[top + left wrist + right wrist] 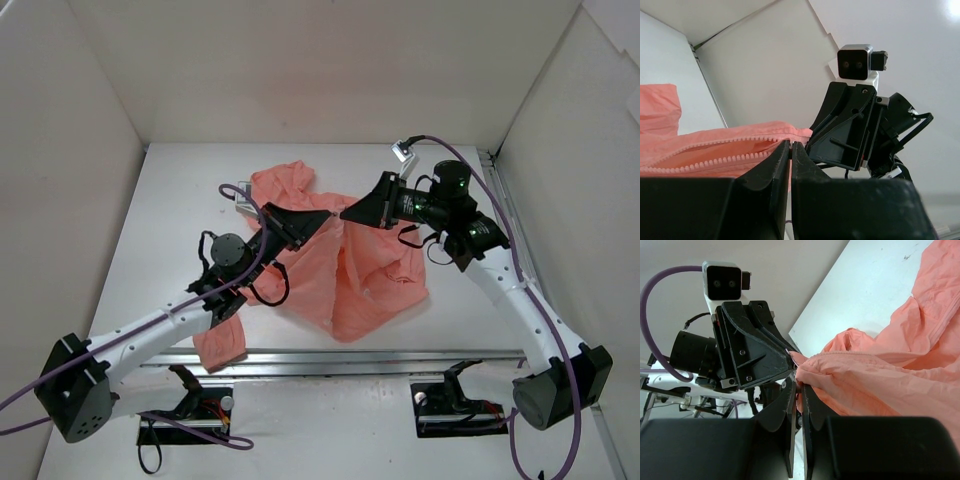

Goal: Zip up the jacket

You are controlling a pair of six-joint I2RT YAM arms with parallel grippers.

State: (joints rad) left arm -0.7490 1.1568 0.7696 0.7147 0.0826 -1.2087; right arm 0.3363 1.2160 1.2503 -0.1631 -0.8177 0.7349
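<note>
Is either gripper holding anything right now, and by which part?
Both hold the jacket. The left gripper pinches it at the zip teeth; the right gripper pinches the fabric edge just opposite.

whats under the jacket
The jacket lies on the white table; bare tabletop shows around it. Whatever sits beneath the fabric itself is covered.

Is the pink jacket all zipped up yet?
Not yet. Done: the left gripper and the right gripper are each shut on the jacket at its edge. In hand: they hold that edge up off the table. Left: the zip teeth lie apart in two rows, so zipping remains.
</note>
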